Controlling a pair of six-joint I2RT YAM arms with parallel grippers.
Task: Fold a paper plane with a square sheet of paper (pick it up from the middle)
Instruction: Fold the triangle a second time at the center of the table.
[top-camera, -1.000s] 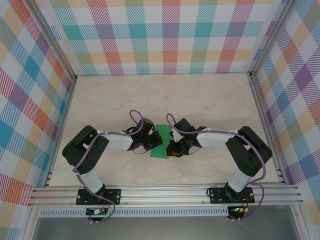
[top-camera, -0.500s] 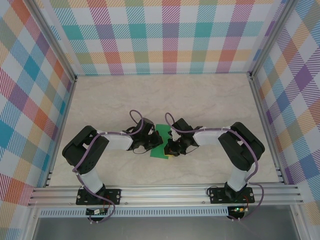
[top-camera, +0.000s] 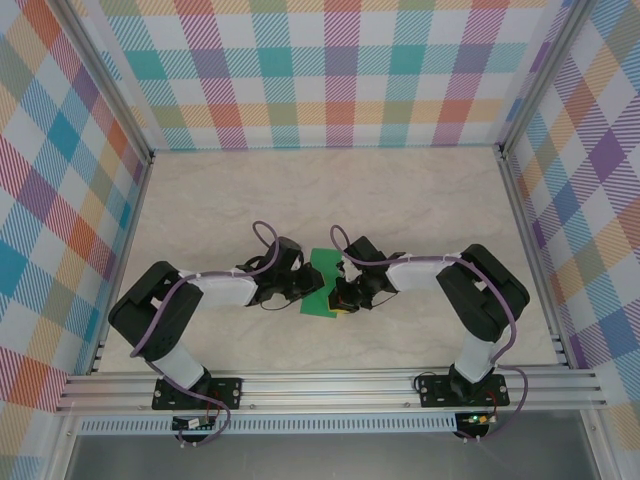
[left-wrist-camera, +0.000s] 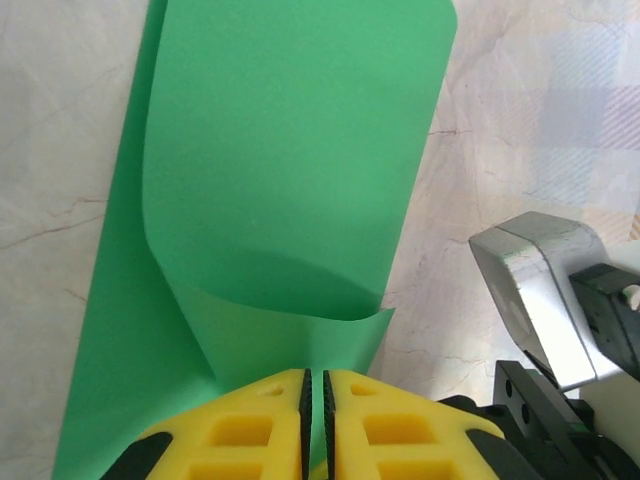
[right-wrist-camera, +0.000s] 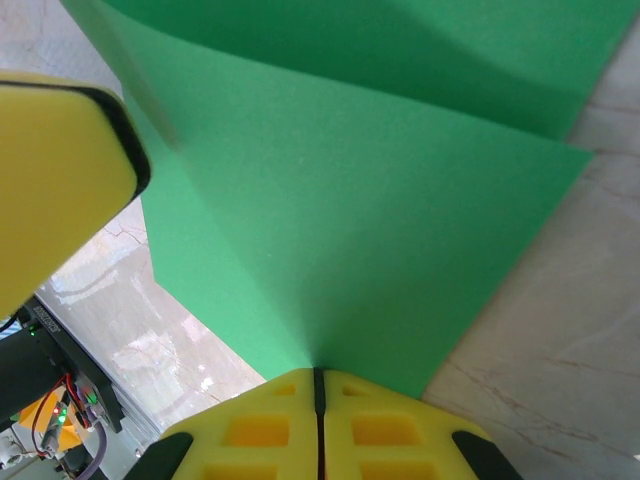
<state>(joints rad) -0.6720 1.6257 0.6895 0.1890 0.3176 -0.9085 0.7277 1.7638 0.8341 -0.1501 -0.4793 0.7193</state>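
Finds the left arm's elbow swung out toward the lower left of the overhead frame since a second ago, the right arm's drawn inward. Catches, at the bottom of the left wrist frame, the left gripper (left-wrist-camera: 314, 385) with pads nearly together, a thin slit between; cannot tell whether paper is pinched there. Shows the right gripper (right-wrist-camera: 318, 385) clamped tight on the near tip of the square sheet of paper (left-wrist-camera: 290, 180). Beyond, puts the sheet mid-frame, one flap curled over, uncreased, on the marble table (left-wrist-camera: 520, 120). Suggests a left-side release under way, the fold not yet pressed flat.
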